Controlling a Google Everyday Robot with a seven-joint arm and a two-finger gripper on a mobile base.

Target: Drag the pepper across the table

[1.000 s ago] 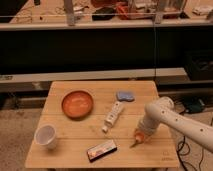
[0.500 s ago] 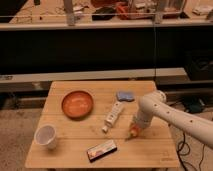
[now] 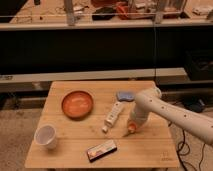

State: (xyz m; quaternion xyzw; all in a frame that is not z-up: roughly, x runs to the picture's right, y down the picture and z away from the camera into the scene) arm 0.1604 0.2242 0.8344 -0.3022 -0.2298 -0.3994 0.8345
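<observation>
Your gripper [image 3: 133, 124] is down on the pepper [image 3: 131, 128], which lies right of centre on the table [image 3: 65, 150], just beside the bottle [image 3: 113, 116]. Whether it grips the pepper or only presses on it cannot be told from here. Use light downward pressure and slide low and slow toward open wood, away from the bottle, so the pepper does not roll out from under the tip.

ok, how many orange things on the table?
2: the orange bowl, centre-left, and the pepper, right of the white bottle, at the end effector, which may hide part of it.
</observation>
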